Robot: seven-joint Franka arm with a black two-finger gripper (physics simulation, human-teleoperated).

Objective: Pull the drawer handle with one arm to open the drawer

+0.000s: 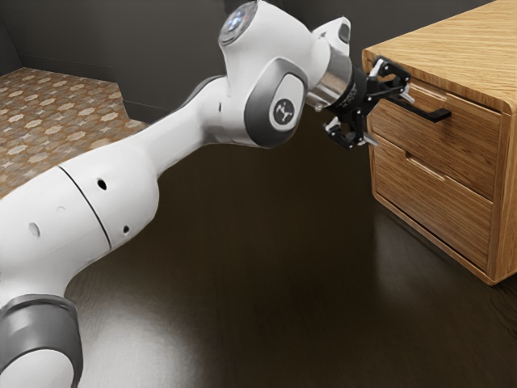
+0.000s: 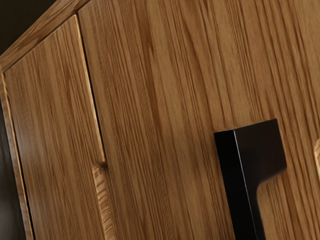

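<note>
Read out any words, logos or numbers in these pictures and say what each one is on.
No readable words or numbers anywhere.
Small white emblem on the arm's grey joint cap: a symbol, not legible as letters.
Wooden cabinet and black handle: no text.

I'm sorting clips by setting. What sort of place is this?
Probably a simulated home or office room: a wooden drawer cabinet with a black handle stands on a dark surface, with patterned flooring behind.

The black bar handle [image 1: 428, 109] on the light wooden drawer cabinet [image 1: 436, 194] has one end hidden behind the black two-finger gripper [image 1: 371, 109], the cabinet is cropped at the exterior view's right, and the wrist view cuts the handle short.
</note>
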